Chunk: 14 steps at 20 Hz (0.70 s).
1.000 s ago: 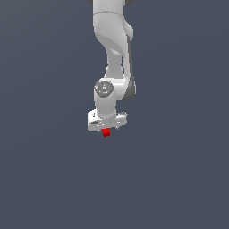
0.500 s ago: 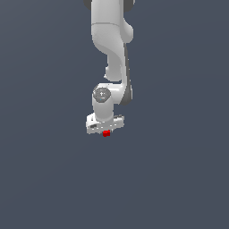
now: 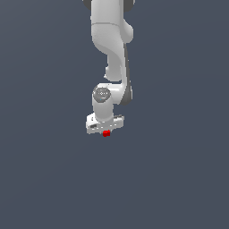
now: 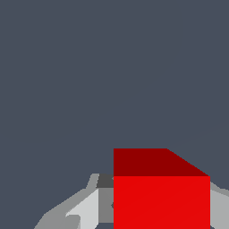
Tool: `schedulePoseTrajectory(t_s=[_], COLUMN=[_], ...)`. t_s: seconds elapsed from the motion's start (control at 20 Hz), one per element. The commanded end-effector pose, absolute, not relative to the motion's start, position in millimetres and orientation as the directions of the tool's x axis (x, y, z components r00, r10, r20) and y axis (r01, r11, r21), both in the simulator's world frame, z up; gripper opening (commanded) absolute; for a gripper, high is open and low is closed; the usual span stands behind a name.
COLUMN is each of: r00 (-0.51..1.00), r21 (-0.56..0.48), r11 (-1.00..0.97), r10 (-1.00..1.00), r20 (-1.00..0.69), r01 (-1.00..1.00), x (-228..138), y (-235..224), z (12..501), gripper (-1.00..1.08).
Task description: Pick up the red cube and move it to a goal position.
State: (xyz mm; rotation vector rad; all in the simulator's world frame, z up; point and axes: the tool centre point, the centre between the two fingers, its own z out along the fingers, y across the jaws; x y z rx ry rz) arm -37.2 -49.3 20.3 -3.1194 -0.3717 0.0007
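The red cube (image 3: 106, 133) is a tiny bright red block sitting just under the white hand of the arm in the exterior view. My gripper (image 3: 106, 132) is shut on it, and the cube pokes out below the hand. In the wrist view the red cube (image 4: 161, 194) fills the near part of the picture, its lit face and darker top both showing. Grey fingers (image 4: 85, 210) flank it on both sides, pressed against it. The fingertips themselves are hidden behind the cube.
A plain dark grey-blue background surrounds the arm in both views. The white arm (image 3: 109, 53) rises from the hand toward the upper edge of the exterior view. No goal marker shows.
The arm has shifted a little, and the hand has come down over the resting red cube and only now closed on it.
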Motion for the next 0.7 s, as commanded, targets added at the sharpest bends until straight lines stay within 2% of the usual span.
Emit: schedulePoseTrajectory(t_s=[0.0, 0.35, 0.65], r00=[0.972, 0.972, 0.972], r21=[0.0, 0.0, 0.0], r11=[-0.972, -0.972, -0.972], r10=[0.235, 0.235, 0.235], r20=[0.0, 0.0, 0.0], r01=[0.235, 0.235, 0.235], x=[-37, -40, -46], y=[-49, -40, -22], z=[20, 35, 66], gripper=[-1.0, -1.0, -1.0])
